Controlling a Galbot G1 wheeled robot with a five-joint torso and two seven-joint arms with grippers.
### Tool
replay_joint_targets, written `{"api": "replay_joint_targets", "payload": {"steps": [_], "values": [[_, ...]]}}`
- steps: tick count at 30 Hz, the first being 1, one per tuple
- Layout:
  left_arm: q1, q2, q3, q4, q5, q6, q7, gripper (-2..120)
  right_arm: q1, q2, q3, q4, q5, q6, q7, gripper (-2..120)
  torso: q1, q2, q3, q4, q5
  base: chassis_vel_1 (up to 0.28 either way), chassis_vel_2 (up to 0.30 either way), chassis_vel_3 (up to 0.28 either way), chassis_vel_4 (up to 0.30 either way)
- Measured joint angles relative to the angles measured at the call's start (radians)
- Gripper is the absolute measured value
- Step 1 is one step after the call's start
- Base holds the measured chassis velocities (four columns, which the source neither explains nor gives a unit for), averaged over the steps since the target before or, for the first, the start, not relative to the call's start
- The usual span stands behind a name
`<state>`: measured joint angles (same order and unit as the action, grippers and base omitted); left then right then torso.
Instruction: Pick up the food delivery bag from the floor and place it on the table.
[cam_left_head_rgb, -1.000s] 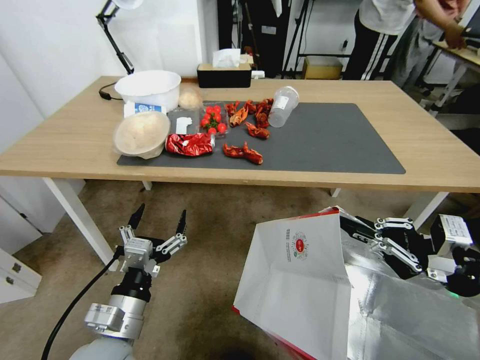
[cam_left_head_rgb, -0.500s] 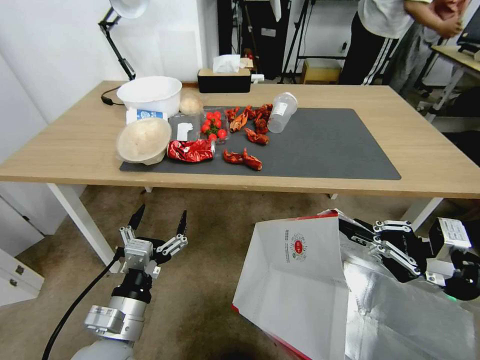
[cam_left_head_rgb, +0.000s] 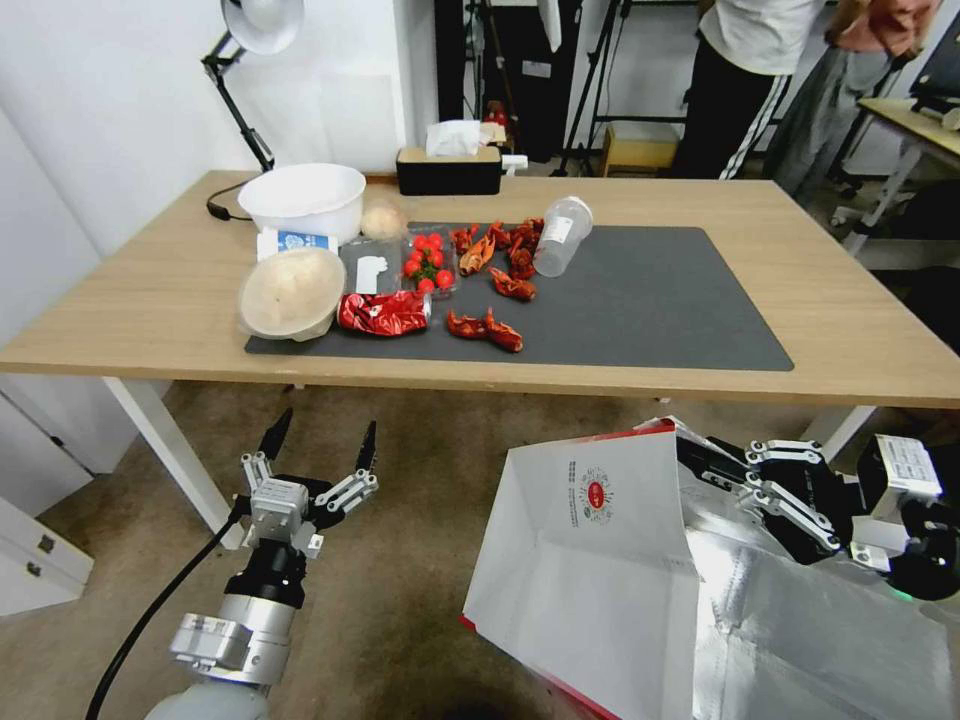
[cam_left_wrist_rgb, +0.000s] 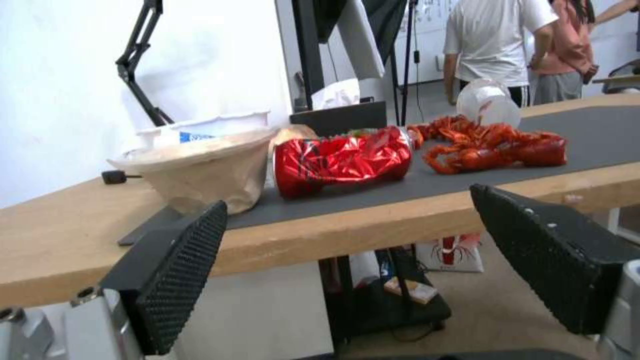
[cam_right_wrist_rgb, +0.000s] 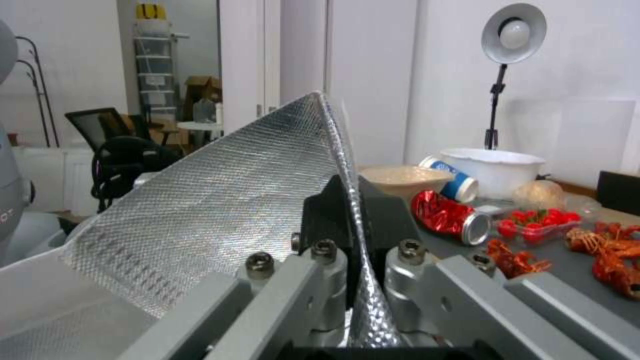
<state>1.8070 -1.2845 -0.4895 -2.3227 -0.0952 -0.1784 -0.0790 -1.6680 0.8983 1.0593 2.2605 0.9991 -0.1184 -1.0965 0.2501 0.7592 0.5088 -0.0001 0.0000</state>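
Note:
The food delivery bag (cam_left_head_rgb: 600, 570), white with a small round red logo, silver foil inside and a red edge, hangs tilted at the lower right, in front of and below the table (cam_left_head_rgb: 150, 290). My right gripper (cam_left_head_rgb: 705, 458) is shut on the bag's upper rim. In the right wrist view the right gripper (cam_right_wrist_rgb: 350, 200) pinches the foil wall (cam_right_wrist_rgb: 220, 200) between its black pads. My left gripper (cam_left_head_rgb: 322, 430) stands open over the carpet by the table's left leg, holding nothing. The left gripper (cam_left_wrist_rgb: 348, 202) faces the table's front edge.
On the dark grey mat (cam_left_head_rgb: 650, 300) lie a crumpled red can (cam_left_head_rgb: 383, 312), crayfish (cam_left_head_rgb: 486, 328), tomatoes (cam_left_head_rgb: 427, 258), a tipped plastic cup (cam_left_head_rgb: 562, 235) and a paper bowl. The mat's right half is bare. A white table leg (cam_left_head_rgb: 165, 450) stands beside the left gripper.
The table has slid lower in the head view, so the camera has moved. Both grippers and the bag hold about the same places in the picture.

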Motion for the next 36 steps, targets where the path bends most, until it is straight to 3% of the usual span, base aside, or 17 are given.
{"api": "replay_joint_targets", "payload": {"steps": [36], "values": [[0.009, -0.001, 0.005, -0.001, 0.015, -0.017, 0.004, 93, -0.003, 0.012, -0.003, 0.011, -0.002, 0.001, 0.001, 0, 0.068, 0.160, 0.092, 0.0001, 0.0000, 0.000, 0.000, 0.000, 0.000]]}}
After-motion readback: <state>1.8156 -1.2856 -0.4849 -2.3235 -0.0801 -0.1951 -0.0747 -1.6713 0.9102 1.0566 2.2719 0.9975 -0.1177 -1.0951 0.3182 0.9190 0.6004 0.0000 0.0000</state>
